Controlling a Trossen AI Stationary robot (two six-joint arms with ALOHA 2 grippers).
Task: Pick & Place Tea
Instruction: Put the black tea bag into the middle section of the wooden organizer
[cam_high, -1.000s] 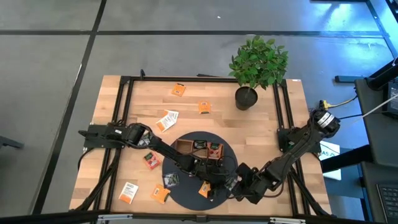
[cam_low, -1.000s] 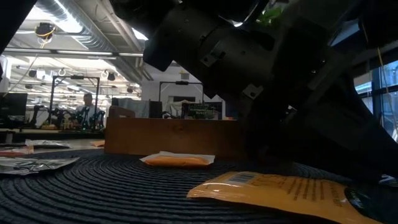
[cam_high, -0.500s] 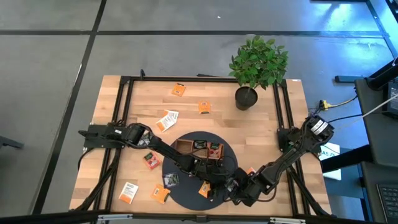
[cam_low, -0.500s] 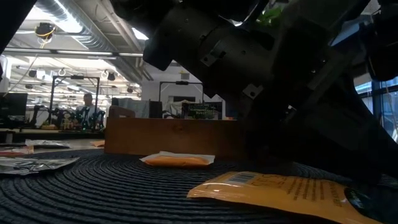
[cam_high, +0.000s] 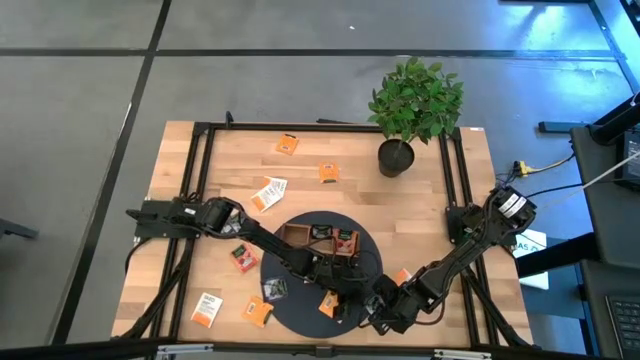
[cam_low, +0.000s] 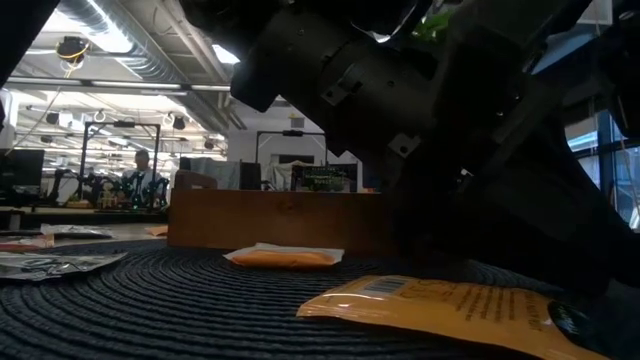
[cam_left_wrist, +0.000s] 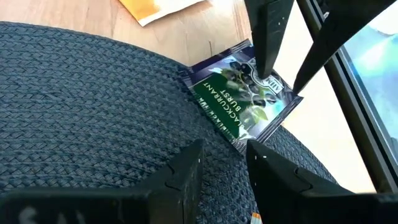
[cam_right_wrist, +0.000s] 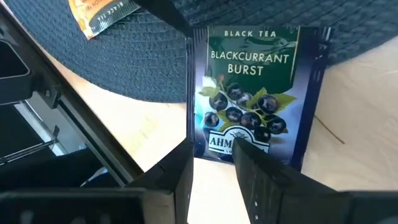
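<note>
At least ten loose sachets lie on the table (cam_high: 180, 200) and round mat (cam_high: 300, 300). Left gripper (cam_left_wrist: 222, 163), fingers narrowly parted, empty, hovers over the mat. Right gripper (cam_right_wrist: 213, 163), a narrow gap too, faces one blackcurrant sachet (cam_right_wrist: 255, 93) on the mat's edge.

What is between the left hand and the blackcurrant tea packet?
Only bare dark woven mat. In the left wrist view, nothing else lies between the left hand and the Blackcurrant Burst sachet, which hangs partly off the mat's edge, the right hand at its far end.
</note>
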